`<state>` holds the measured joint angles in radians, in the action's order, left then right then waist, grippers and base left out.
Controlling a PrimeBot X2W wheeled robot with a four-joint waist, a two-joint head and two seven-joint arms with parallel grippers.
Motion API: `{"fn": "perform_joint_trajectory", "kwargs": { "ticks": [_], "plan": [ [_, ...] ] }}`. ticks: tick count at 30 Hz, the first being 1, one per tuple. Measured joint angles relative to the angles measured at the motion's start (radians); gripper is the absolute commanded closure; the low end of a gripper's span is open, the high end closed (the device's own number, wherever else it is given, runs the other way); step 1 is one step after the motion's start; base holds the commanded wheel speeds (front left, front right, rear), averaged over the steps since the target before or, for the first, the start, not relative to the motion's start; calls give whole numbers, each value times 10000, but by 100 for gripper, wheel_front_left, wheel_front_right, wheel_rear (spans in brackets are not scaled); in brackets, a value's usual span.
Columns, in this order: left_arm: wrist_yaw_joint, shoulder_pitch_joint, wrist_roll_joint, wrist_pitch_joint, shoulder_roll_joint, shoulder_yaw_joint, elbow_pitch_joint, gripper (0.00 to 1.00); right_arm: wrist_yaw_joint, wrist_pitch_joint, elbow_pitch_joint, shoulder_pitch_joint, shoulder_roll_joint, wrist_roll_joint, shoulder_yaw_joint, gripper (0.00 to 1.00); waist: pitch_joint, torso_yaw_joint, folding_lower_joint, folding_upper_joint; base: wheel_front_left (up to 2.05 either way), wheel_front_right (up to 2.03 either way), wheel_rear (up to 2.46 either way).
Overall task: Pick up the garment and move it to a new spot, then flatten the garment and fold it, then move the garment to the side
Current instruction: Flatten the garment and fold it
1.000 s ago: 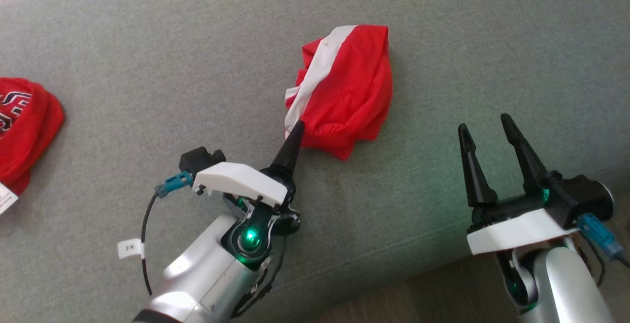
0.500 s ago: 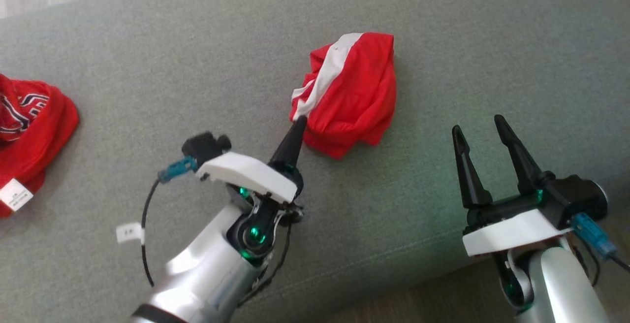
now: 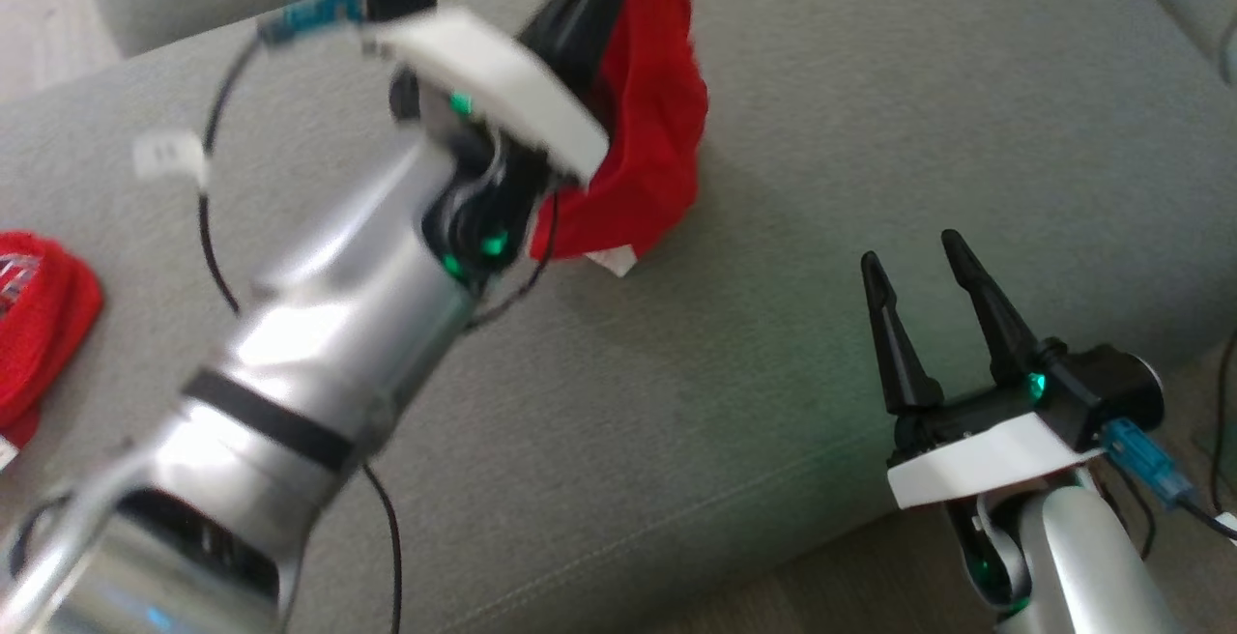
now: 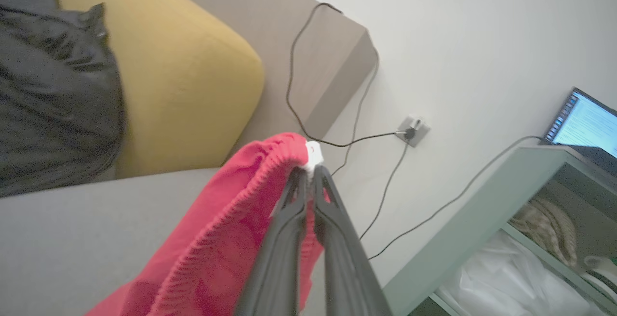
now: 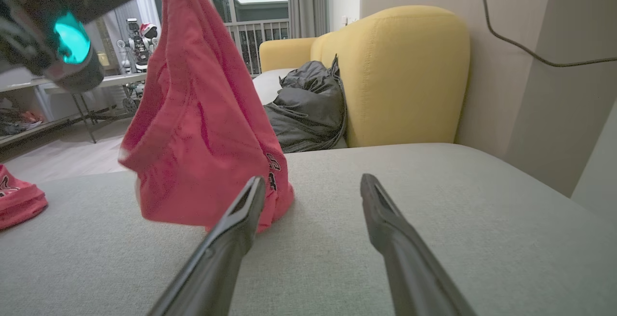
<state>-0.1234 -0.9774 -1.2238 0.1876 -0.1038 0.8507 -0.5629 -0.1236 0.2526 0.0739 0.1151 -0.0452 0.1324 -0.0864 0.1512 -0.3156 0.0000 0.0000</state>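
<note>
Between the shut left fingers (image 4: 299, 195): waistband edge of garment (image 3: 657, 131), pinched at the tips; rest hangs red below them, lower end reaching sofa (image 3: 870, 83) seat. Spread wide and empty, right fingers (image 3: 889, 325) sit low over seat; garment ahead, off their left. Second red cloth (image 3: 39, 325) far left of both

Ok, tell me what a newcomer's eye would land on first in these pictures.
The red garment grabs the eye first: it hangs from the shut left jaws over the grey sofa seat. The right jaws stand open and empty at the head view's lower right, and a second red garment lies crumpled at its left edge. Behind, in the right wrist view, a black bundle leans on a yellow cushion.
</note>
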Motion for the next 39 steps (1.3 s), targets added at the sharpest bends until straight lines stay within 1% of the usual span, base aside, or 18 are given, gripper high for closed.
{"fn": "perform_joint_trajectory", "kwargs": {
  "ticks": [4,7,12,14,17,19,22,24,25,27,29,32,33,36,39],
  "plan": [
    [-2,-964,79,-199,-98,255,217,100,0,0,6,2,-2,111,-33,0,-109,-345,0,0,0,0,0],
    [-2,-1481,81,-267,-165,568,387,100,0,0,8,1,-6,155,-27,0,-212,-473,0,0,0,0,0],
    [-6,-1892,59,-167,-209,813,848,100,0,0,8,-5,-8,221,94,0,-307,-394,0,0,0,0,0],
    [-10,-1919,-159,-127,-334,974,1218,100,0,0,0,-4,-10,276,150,0,-327,-276,0,0,0,0,0],
    [-12,-1561,-242,-79,-840,1455,1565,100,0,0,-17,-14,-10,278,213,0,-354,-54,0,0,0,0,0],
    [-12,-804,-144,105,-1379,1776,1593,100,0,0,-21,-35,-10,320,230,0,-364,116,0,0,0,0,0],
    [2,1048,-8,439,-2238,1981,1494,100,0,0,-71,-80,-10,495,313,0,-345,388,0,0,0,0,0],
    [226,2310,355,558,-2663,1960,1312,100,0,0,-61,-137,-8,1101,462,0,-298,607,0,0,0,0,0],
    [374,2844,554,594,-2798,1862,1243,100,0,0,52,-184,-10,1618,541,0,-269,727,0,0,0,0,0],
    [612,3799,1001,604,-2842,988,1312,100,0,0,502,-302,-8,2458,648,0,-197,979,0,0,0,0,0],
    [708,4443,1570,606,-2723,38,1534,100,0,0,1081,-323,-6,2784,734,0,-111,1251,0,0,0,0,0],
    [675,5111,2458,614,-2330,-1053,1825,100,0,-2,1839,-296,-6,3041,786,0,24,1677,0,0,0,0,0],
    [604,5327,2708,617,-2188,-1337,1908,100,0,-2,2025,-262,-4,3114,775,0,74,1809,0,0,0,0,0],
    [407,5892,3381,617,-1862,-1975,1979,100,0,-2,2462,-33,-4,3407,725,0,250,2120,0,0,0,0,0],
    [257,6224,3802,617,-1592,-2541,1952,100,0,-2,2909,342,-8,3632,516,0,405,2324,0,0,0,0,0]
  ]
}}
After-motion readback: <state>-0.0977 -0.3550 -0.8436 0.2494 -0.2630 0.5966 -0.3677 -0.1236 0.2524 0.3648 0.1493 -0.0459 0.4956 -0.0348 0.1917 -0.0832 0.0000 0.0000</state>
